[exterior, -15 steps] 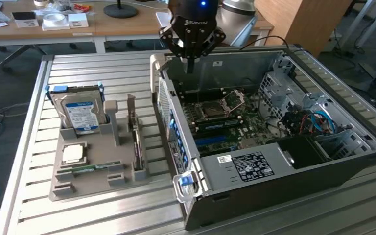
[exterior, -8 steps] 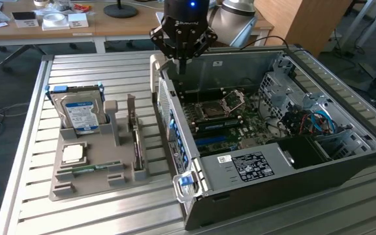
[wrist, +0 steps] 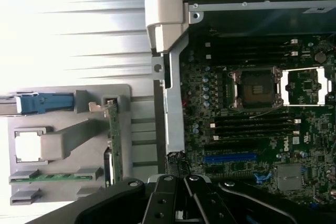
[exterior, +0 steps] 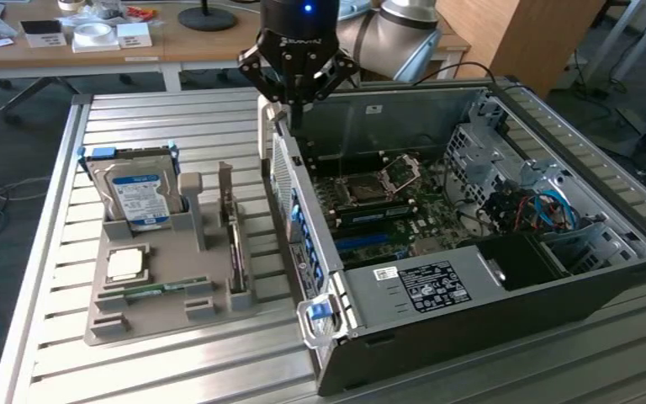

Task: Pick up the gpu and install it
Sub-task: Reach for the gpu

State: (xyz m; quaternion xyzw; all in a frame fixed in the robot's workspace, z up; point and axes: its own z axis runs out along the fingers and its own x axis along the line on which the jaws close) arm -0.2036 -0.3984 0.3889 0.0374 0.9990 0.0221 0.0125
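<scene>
Claw (exterior: 297, 101) pinched together over open case (exterior: 592, 278) — gpu (wrist: 114, 140) upright in grey tray (exterior: 132, 324) with hard drive (exterior: 138, 198).

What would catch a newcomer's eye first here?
The open computer case on the exterior view's right draws the eye, its motherboard bare, with the shut gripper hanging above the case wall nearest the tray. On the exterior view's left, a gray tray holds a hard drive and the gpu, standing on edge.
</scene>
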